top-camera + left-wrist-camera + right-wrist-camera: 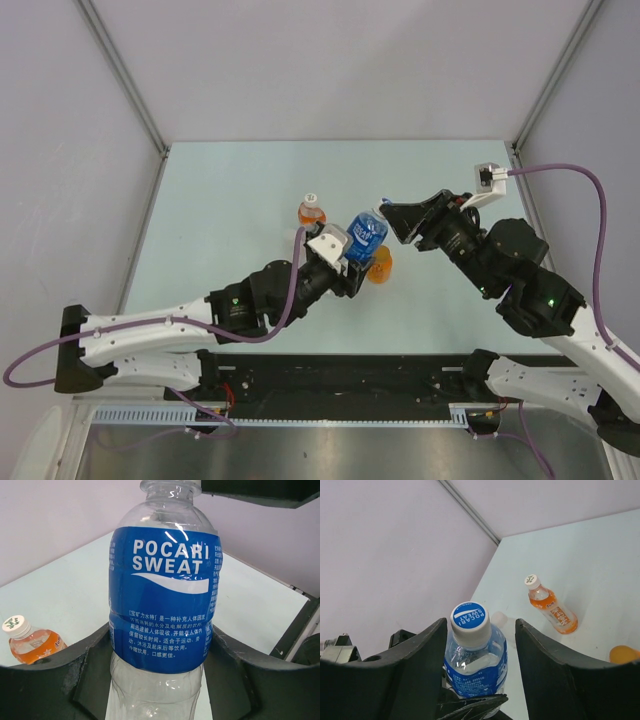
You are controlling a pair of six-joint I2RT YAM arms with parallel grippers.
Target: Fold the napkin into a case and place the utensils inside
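One pale green tabletop (215, 200) carries everything. Left claw (157, 655): clenched on the blue Pocari Sweat bottle (162, 600), a finger pressed to either side of the label's lower edge, the bottle near the tabletop's middle. Right claw (480, 625): released, its fingers straddling the bottle's top without gripping (the gap is wider on one side). Small orange drink bottle (551, 607): on the tabletop just beyond the left claw. Blue-and-white cap (469, 617): on the blue bottle.
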